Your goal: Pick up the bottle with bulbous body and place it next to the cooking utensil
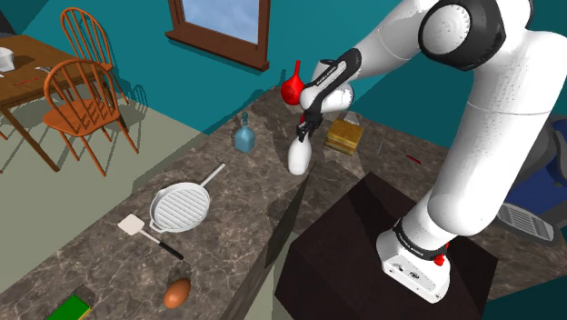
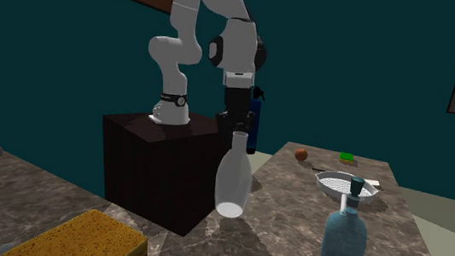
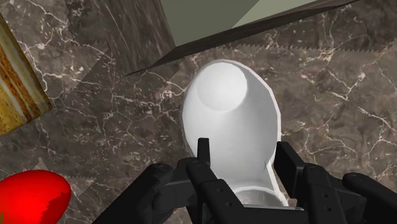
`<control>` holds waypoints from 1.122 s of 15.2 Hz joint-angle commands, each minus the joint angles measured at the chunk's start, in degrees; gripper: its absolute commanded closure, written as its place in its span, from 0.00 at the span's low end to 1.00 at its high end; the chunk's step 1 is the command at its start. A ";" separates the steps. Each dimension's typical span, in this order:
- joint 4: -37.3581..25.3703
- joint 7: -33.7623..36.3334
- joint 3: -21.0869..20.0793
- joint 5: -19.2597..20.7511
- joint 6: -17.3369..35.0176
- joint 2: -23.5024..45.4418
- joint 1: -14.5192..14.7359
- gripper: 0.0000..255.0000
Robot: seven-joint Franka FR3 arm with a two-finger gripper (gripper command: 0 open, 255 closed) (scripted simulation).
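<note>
A white bottle point(image 1: 299, 157) with a bulbous body and a narrow neck stands near the counter's edge beside the stand. My black gripper point(image 1: 306, 130) is open at its neck from above. In the second exterior view the bottle point(image 2: 233, 182) stands upright and its round base shows below the gripper point(image 2: 238, 131). In the wrist view the fingers point(image 3: 203, 159) are open on either side of the neck and the bottle's body point(image 3: 229, 118) reaches away from the gripper point(image 3: 245, 167). A white-headed spatula point(image 1: 145, 233) lies far along the counter, beside a ridged grill pan point(image 1: 179, 205).
A blue bottle point(image 1: 244, 136) stands between the white bottle and the pan. A red bottle point(image 1: 292, 85) and a yellow sponge point(image 1: 345, 136) sit behind the gripper. A brown egg point(image 1: 177, 293) and a green block point(image 1: 71, 307) lie at the counter's near end. The dark stand point(image 1: 363, 245) borders the counter.
</note>
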State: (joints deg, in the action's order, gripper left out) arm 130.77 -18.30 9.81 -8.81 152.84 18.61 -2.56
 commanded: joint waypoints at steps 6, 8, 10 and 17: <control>0.07 1.64 1.16 2.15 -4.74 -4.92 0.84 1.00; -0.06 2.07 1.40 2.72 -6.12 -6.20 1.00 1.00; -0.24 2.48 1.60 3.27 -7.52 -7.45 1.13 1.00; -1.30 3.75 2.09 5.00 -12.52 -11.52 1.44 1.00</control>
State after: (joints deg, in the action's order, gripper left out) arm 129.65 -14.95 11.89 -4.11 141.09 7.70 -1.26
